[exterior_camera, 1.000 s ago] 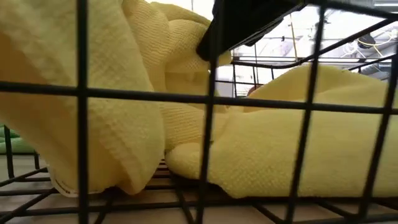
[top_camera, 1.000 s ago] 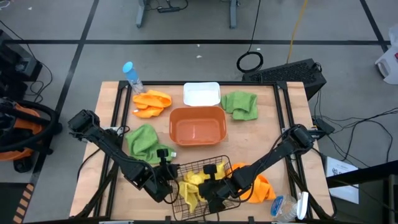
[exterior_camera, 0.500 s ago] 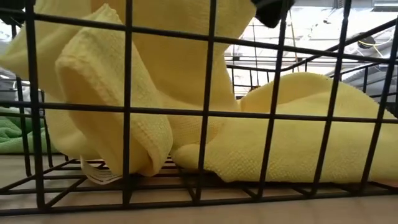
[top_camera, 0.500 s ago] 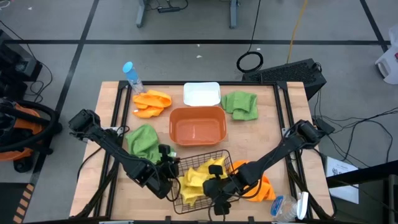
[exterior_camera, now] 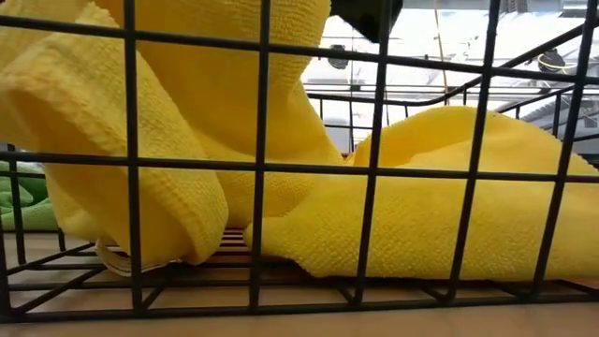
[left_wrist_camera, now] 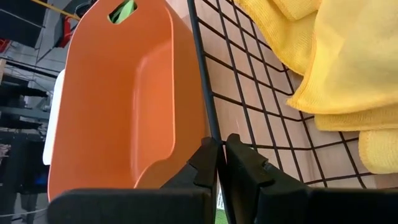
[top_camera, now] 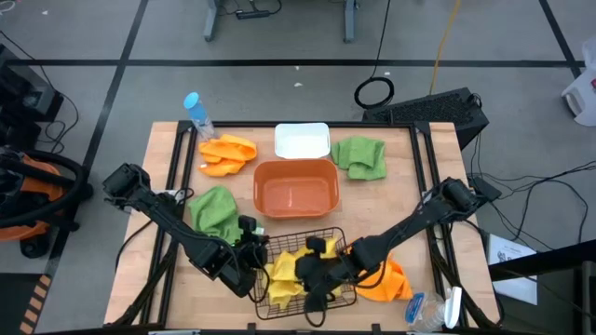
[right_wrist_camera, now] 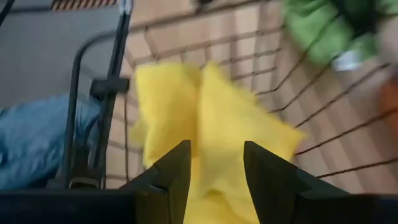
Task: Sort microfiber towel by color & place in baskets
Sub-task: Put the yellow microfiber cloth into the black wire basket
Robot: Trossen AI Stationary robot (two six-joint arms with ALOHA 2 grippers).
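Observation:
The black wire-mesh basket (top_camera: 303,240) stands near the table's near edge with two yellow towels (top_camera: 282,272) heaped inside; they fill the low view (exterior_camera: 421,215). My left gripper (top_camera: 250,249) is shut on the basket's left rim. My right gripper (top_camera: 312,267) is open, inside the basket just over the yellow towels (right_wrist_camera: 205,118). An orange towel (top_camera: 384,277) lies under my right arm. A green towel (top_camera: 214,212) lies left of the orange-brown tub (top_camera: 295,188). Another orange towel (top_camera: 226,154) and another green towel (top_camera: 360,156) flank the white bin (top_camera: 302,141). My left gripper pinches a wire of the basket's rim (left_wrist_camera: 210,127) between its two fingers, slanting down from the table's left. The basket rests on the table. My right gripper has its fingers (right_wrist_camera: 177,165) apart over the yellow towel; I cannot tell whether they touch it.
A blue-capped clear bottle (top_camera: 197,113) stands at the far left corner. Another clear bottle (top_camera: 426,309) lies at the near right corner. The tub stands just beyond the basket (left_wrist_camera: 124,93). Bare wood shows at the table's right side.
My right gripper has risen over the yellow towels. The basket has slid a little away from the near edge while my left gripper keeps its hold; the yellow heap has shifted with it.

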